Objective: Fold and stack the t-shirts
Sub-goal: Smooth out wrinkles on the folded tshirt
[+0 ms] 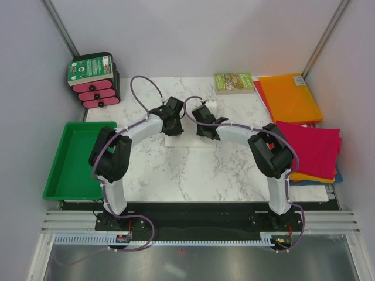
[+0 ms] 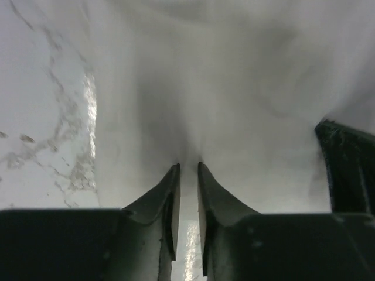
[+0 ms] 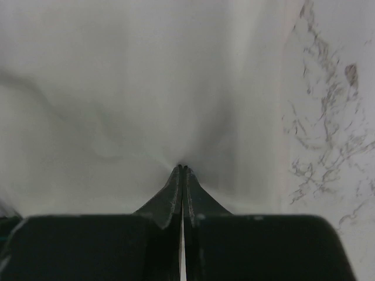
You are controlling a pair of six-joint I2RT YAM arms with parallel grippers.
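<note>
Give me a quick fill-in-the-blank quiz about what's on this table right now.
The tray at the table's left edge is ____.
The thin t-shirt pinched in the right claw is ____.
The flat t-shirt lying right beside the book is ____.
Missing words: green, white, orange.

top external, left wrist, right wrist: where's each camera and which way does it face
top external: above and behind the arms, looking down on the table; both arms show, left end effector and right end effector over its middle.
left wrist: on the left wrist, looking down along its slightly parted fingers at the white t-shirt.
right wrist: on the right wrist, looking down along its shut fingers at the same shirt.
shared: both wrist views show the white t-shirt and the marble table.
</note>
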